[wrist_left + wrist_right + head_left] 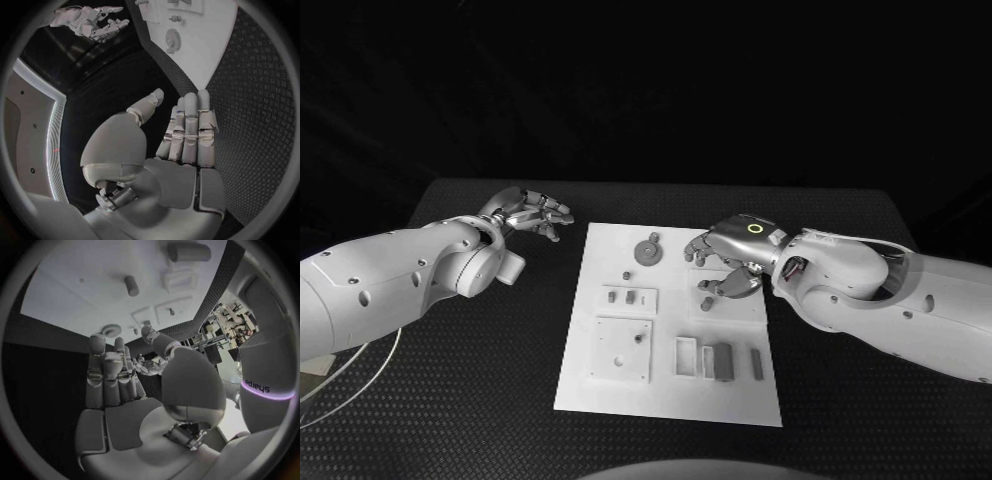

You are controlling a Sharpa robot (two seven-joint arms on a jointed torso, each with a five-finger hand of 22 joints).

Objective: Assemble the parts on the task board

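Hovering right hand (730, 262) above task board (672, 395)

The counter (473, 400) is black, with a fine dotted texture over its whole top. A thin pale cable (358, 372) curves in a loop over the counter's near left corner and runs off its left edge. Behind the counter's far edge everything is dark.

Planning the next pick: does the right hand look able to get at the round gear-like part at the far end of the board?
Probably yes. The right hand hovers open over the task board, just beside the round part, with nothing between them.
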